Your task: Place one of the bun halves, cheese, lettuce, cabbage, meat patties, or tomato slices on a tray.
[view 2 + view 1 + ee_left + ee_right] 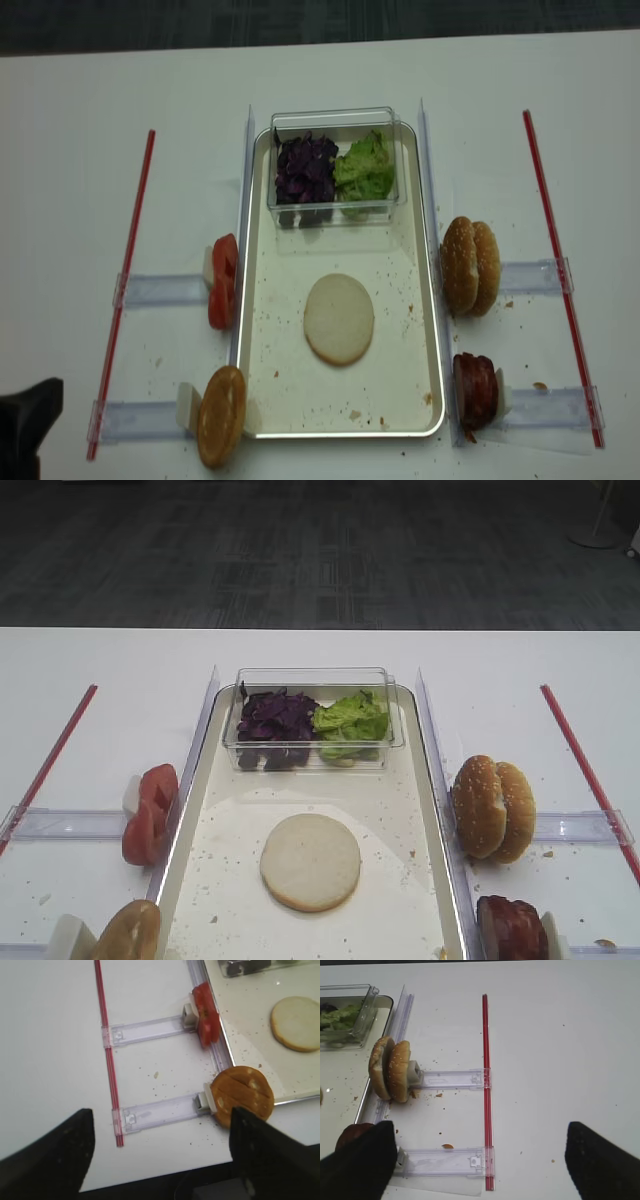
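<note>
Flat bun half [310, 862], pale cut face up, lying alone on the cream-white tray [400, 900], a little nearer than the tray's middle and touching neither rim. At the tray's far end, a clear plastic tub [312, 682] holding purple cabbage [276, 718] on the left and green lettuce [350, 718] on the right, side by side. Just left of the tray, tomato slices [150, 800] standing on edge against a clear holder; nearer on that side, a golden-brown disc [221, 414] also on edge, its nature hard to tell. Just right of the tray, two sesame-seeded halves [492, 808] upright and pressed together; nearer, meat patties [477, 389] on edge. Red strips [124, 290] well out to either side on the white table [120, 670]. Left gripper [160, 1155] hovering high over the near-left table edge, jaws spread wide with nothing between them, its right finger [270, 1155] well away from the golden-brown disc. Right gripper [480, 1160] over the near-right table, likewise spread apart and empty, its left finger [360, 1165] well away from the patties
</note>
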Available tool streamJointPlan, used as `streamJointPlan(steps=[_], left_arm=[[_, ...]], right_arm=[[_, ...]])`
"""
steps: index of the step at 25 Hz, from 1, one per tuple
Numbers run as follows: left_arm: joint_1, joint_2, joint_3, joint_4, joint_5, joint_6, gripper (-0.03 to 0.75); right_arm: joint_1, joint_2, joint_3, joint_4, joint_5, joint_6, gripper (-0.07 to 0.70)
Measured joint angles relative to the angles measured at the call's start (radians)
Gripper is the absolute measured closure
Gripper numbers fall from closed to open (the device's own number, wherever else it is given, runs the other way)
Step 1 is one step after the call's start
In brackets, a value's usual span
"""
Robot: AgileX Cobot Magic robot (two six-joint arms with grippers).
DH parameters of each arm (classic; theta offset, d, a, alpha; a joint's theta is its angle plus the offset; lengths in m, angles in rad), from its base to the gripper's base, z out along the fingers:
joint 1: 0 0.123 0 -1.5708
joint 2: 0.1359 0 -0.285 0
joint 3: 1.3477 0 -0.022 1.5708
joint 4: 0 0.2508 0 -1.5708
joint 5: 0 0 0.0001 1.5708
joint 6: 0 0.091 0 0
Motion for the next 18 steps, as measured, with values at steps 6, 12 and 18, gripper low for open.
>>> streamJointPlan(steps=[6,12,18], left_arm=[[0.000,-0.130,0.085,-0.013,0.005,0.006,0.203],[0.000,-0.241,0.164,-0.016,-0.005,0.006,0.203],[0.000,-0.301,0.212,-0.016,-0.028,-0.019,0.203]], right_arm=[[0.000,0.000,0.000,0.000,0.000,0.000,-0.060],[0.000,0.000,0.000,0.000,0.000,0.000,-0.060],[0.000,0.000,0.000,0.000,0.000,0.000,-0.060]])
